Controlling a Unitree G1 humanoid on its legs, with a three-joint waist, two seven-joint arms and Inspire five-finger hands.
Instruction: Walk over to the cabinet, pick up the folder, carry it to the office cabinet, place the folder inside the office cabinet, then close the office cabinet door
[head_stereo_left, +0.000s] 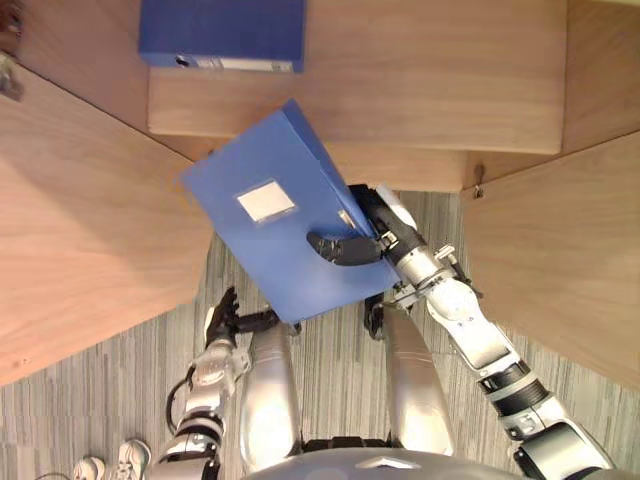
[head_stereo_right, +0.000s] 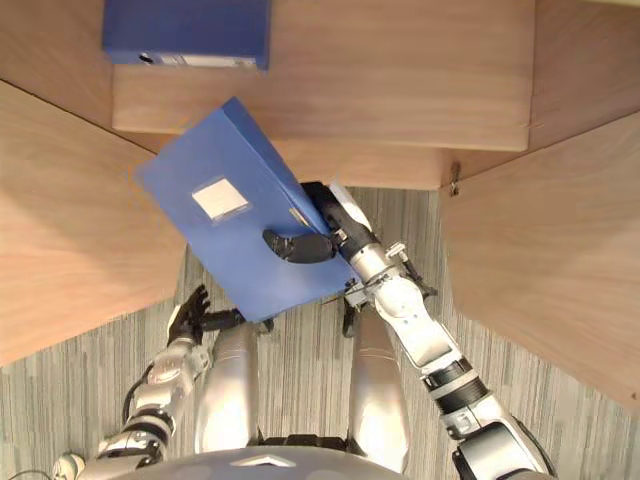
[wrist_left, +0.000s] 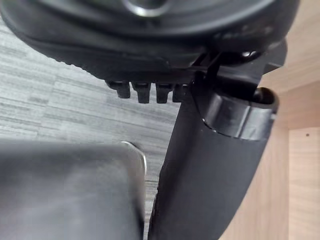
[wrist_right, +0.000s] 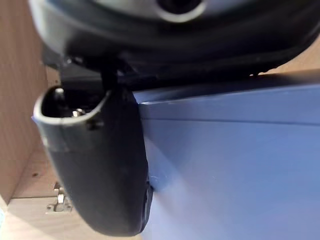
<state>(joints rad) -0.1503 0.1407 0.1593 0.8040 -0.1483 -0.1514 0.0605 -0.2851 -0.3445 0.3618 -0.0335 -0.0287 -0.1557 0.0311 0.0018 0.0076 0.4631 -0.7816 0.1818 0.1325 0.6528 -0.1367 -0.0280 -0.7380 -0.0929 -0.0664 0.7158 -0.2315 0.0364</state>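
Holding the blue folder (head_stereo_left: 270, 230) up before the open office cabinet (head_stereo_left: 420, 90), we grip it with our right hand (head_stereo_left: 385, 232) alone. The thumb lies curled across the labelled face and the fingers clamp from behind, near the folder's lower right edge. That pinch at one edge leaves the far corner free. The corner points up toward the shelf, and we judge this is the reason for the tilt: that end can lead into the opening.

The folder hangs above the carpet floor (head_stereo_left: 100, 400), between the open left door (head_stereo_left: 80, 230) and the open right door (head_stereo_left: 570, 260). Its upper corner overlaps the shelf's front edge, but we cannot tell whether it touches the wood. A second blue folder (head_stereo_left: 220, 30) lies flat at the back left of the shelf, so the free room is to its right. Our left hand (head_stereo_left: 225, 318) hangs low near the left door, fingers relaxed and holding nothing, clear of the folder's path.
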